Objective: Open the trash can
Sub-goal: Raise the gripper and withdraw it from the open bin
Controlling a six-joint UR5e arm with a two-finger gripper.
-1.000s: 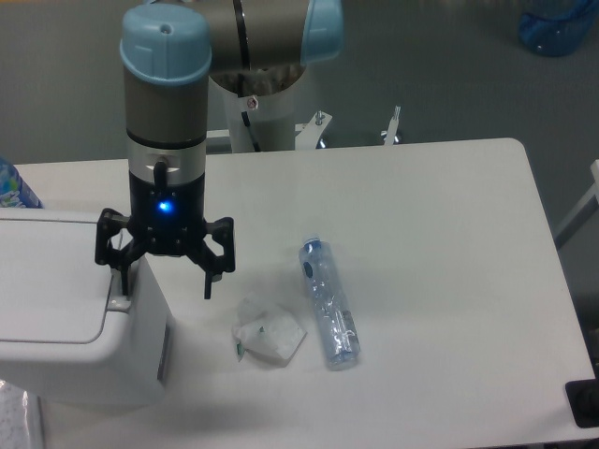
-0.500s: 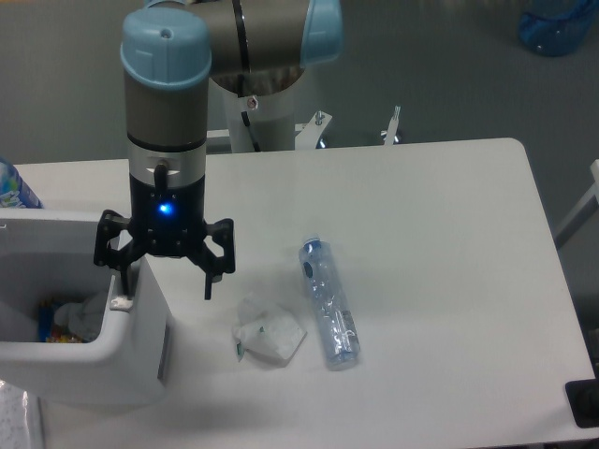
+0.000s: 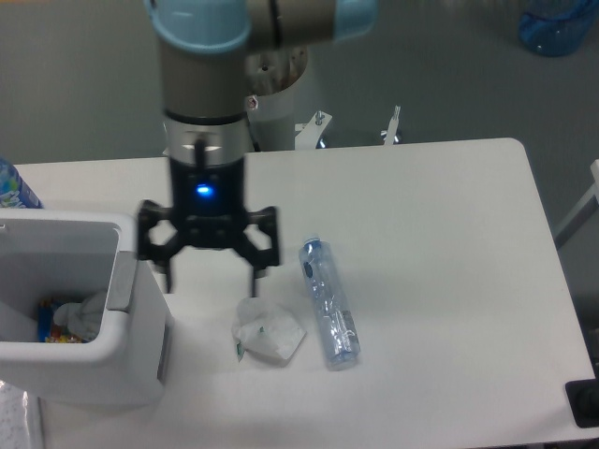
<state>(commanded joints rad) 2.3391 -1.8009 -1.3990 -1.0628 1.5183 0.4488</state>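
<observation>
Hand (image 3: 208,278) shifted right off trash can (image 3: 94,360), fingers spread, empty, crumpled wrapper (image 3: 269,331), bottle (image 3: 328,302) nearby

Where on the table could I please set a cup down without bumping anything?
The right half, between the plastic bottle and the table edge, is bare. So is the back strip behind the tool. It is crowded on the left: trash can, tool, crumpled wrapper, bottle.

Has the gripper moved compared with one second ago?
Yes. The gripper has shifted to the right in the camera view, away from the trash can and toward the crumpled wrapper; its fingers are spread and hold nothing.
</observation>
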